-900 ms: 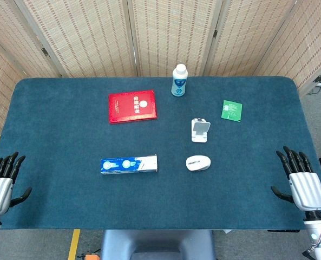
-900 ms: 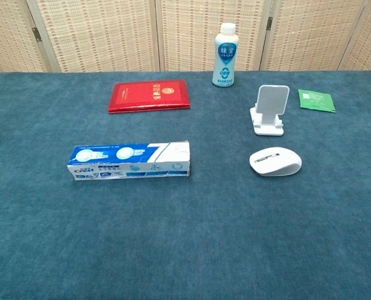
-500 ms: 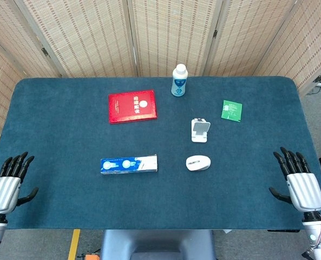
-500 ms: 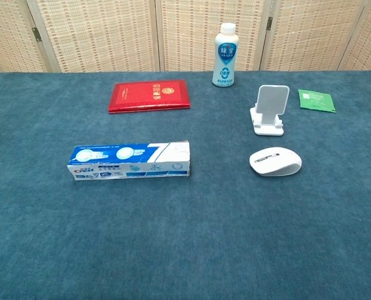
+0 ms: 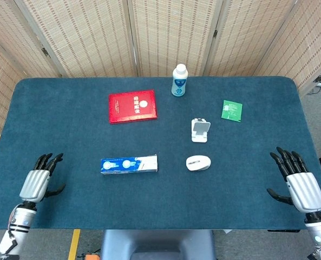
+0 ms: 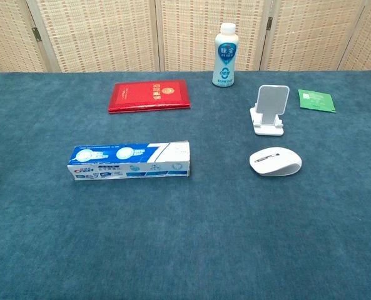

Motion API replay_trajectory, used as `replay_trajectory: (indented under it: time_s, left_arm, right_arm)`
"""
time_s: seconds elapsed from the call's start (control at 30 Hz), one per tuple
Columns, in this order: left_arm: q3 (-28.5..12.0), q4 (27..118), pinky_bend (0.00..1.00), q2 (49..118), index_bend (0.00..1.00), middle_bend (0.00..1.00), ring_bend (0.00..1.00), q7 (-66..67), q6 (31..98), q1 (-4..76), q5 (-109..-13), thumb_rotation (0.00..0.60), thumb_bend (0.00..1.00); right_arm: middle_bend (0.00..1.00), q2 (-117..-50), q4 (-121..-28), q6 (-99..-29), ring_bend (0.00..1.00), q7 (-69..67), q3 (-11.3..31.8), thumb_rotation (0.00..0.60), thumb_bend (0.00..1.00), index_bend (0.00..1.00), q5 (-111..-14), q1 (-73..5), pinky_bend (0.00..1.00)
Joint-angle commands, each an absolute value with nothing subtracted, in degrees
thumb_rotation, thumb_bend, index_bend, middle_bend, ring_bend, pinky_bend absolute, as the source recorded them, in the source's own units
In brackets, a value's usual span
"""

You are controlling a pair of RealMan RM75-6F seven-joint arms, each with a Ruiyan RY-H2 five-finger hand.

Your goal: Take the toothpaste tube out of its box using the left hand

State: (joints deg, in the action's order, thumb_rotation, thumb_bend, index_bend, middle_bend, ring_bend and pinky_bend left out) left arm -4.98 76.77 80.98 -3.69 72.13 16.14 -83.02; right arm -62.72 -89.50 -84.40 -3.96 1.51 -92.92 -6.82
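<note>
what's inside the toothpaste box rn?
Cannot tell. The toothpaste box lies flat and closed on the table, its walls hiding any tube. The left hand is apart from it.

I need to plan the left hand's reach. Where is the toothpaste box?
In the head view, the toothpaste box lies flat left of the mouse, below the red booklet.

A table covered in dark teal cloth is backed by folding screens of woven, straw-coloured panels set in pale frames. Grey floor is seen at the right of the head view, and a yellow stripe is marked on the floor below the table's near edge. The scene is evenly lit.
</note>
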Motion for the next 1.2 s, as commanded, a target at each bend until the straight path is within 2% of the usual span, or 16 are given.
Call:
replay_trajectory:
  time_s: [0.03, 0.17, 0.37, 0.67, 0.8, 1.2]
  left_arm:
    - [-6.89, 75.69, 0.0, 84.0, 0.06, 0.24, 0.04, 0.33, 70.39, 17.99, -80.13, 0.6, 0.29]
    - [-8.81, 75.32, 0.0, 86.39, 0.01, 0.26, 0.04, 5.67, 69.42, 19.28, -76.47, 0.6, 0.29]
    - [-11.57, 71.83, 0.0, 93.13, 0.02, 0.28, 0.05, 11.35, 68.53, 20.63, -69.75, 0.6, 0.29]
    - [-12.89, 72.5, 0.0, 97.57, 0.01, 0.25, 0.03, 17.18, 67.13, 22.72, -65.02, 0.6, 0.24]
    - [-13.0, 75.56, 0.0, 97.81, 0.01, 0.23, 0.03, 20.96, 65.59, 23.52, -61.93, 0.6, 0.22]
    - [-14.0, 85.21, 0.0, 96.08, 0.02, 0.22, 0.03, 28.45, 66.5, 25.86, -57.97, 0.6, 0.21]
  right_arm:
    - [0.0, -62.57, -88.7, -84.77, 0.0, -5.18, 1.11, 0.6, 0.23, 0.0, -93.96, -6.95, 0.0]
    - [0.0, -62.36, -88.31, -85.42, 0.0, -6.16, 0.76, 0.6, 0.23, 0.0, -95.01, -6.95, 0.0]
    - [0.0, -62.24, -87.76, -87.26, 0.0, -6.8, 0.76, 0.6, 0.23, 0.0, -95.69, -6.45, 0.0]
    - [0.0, -61.85, -87.24, -88.62, 0.0, -8.2, 0.45, 0.6, 0.23, 0.0, -96.52, -6.05, 0.0]
    - [0.0, -61.75, -86.93, -90.08, 0.0, -8.74, 0.44, 0.6, 0.23, 0.0, -96.93, -5.52, 0.0]
    - [0.0, -61.36, -86.16, -92.65, 0.0, -10.53, -0.17, 0.6, 0.23, 0.0, -98.64, -4.63, 0.0]
